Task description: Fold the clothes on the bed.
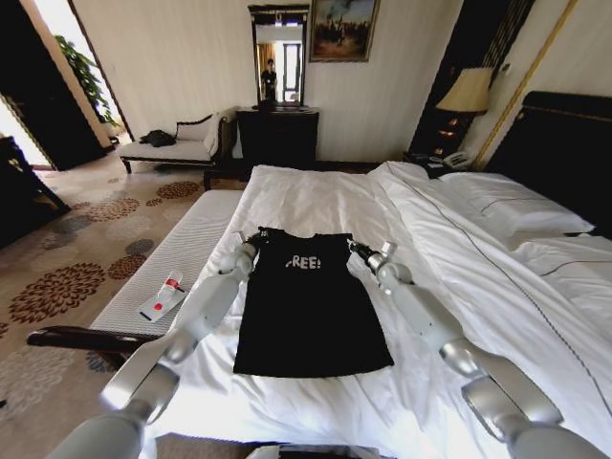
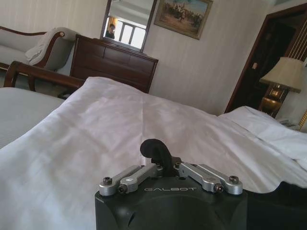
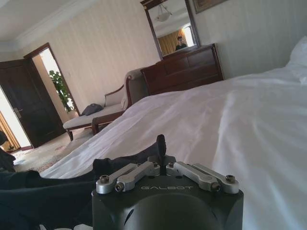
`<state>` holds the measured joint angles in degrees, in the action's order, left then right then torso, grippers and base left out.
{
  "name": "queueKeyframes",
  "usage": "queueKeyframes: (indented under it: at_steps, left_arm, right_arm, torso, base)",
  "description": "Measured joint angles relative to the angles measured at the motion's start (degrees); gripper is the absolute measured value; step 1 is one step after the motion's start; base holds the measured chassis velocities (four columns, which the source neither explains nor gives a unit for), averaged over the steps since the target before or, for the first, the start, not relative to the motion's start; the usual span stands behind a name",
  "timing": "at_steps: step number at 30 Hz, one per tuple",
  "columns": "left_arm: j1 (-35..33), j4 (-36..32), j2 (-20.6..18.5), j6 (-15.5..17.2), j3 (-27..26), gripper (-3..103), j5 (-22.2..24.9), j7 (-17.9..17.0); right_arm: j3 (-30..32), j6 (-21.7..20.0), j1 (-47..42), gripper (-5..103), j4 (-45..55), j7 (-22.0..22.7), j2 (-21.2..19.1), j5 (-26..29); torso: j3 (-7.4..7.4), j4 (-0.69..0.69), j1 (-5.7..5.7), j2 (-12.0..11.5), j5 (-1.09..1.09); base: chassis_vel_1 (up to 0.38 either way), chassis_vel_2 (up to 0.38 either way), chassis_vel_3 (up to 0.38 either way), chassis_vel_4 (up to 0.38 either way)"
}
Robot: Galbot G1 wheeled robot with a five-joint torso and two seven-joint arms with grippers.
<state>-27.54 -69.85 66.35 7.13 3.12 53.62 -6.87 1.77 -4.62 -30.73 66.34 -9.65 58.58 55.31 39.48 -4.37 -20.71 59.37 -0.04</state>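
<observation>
— What's carrying everything?
— The bed, covered by a white duvet.
— And on it?
— A black T-shirt with its shoulder end held up, pillows to the right.

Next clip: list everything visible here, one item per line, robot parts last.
T-shirt: one, black with white lettering, lower part on the bed, shoulder end lifted, both shoulder corners pinched.
Bed: one, white duvet, dark headboard at right.
Pillows: white, near the headboard.
Bench: one, light grey, beside the bed on the robot's left; a small white-and-red item lies on it.
Chaise lounge: one, white, by the far wall.
Dresser with mirror: one, dark wood.
Painting: one, on the wall.
Lamp: one, cream shade.
Left gripper: shut on the shirt's left shoulder corner.
Right gripper: shut on the right shoulder corner.
</observation>
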Motion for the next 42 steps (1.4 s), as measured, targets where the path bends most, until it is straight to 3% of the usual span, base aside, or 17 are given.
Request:
queueKeyframes:
  at_steps: [5, 14, 19, 31, 42]
  left_arm:
    - [-8.28, -10.46, -4.5, -0.29, -2.14, 3, 0.03, -1.09]
    - [-18.52, -24.68, -10.78, -0.63, -4.26, 3, 0.38, -3.24]
    - [-24.71, -30.94, -14.19, -0.65, -6.39, 3, 0.54, -3.49]
    - [-37.34, -40.67, -15.53, -1.81, -9.64, 3, -5.35, -3.67]
    - [-48.53, -44.6, -17.15, -3.25, -12.14, 3, -9.91, -3.06]
  right_arm:
    - [1.76, 0.87, -4.62, 1, 7.3, 1.04, -1.25, -2.13]
    - [6.2, 1.35, -15.42, 1, 16.41, 2.81, -3.75, -3.68]
    - [8.74, 2.25, -23.03, 1, 22.08, 2.91, -5.21, -4.95]
    - [13.88, 4.14, -33.2, 1, 32.38, 3.5, -7.88, -6.35]
    - [18.58, 5.17, -43.28, 1, 37.39, 3.9, -7.75, -7.81]
  torso:
    - [-0.01, 0.08, 0.02, 0.01, -0.02]
    - [0.0, -0.01, 0.0, 0.0, 0.02]
    - [0.0, 0.04, 0.01, 0.01, 0.02]
    - [0.0, 0.03, 0.0, 0.0, 0.0]
    - [0.0, 0.03, 0.0, 0.0, 0.01]
  base:
    - [0.0, 0.0, 0.0, 0.0]
    - [0.0, 0.0, 0.0, 0.0]
    - [0.0, 0.0, 0.0, 0.0]
    - [0.0, 0.0, 0.0, 0.0]
    - [0.0, 0.0, 0.0, 0.0]
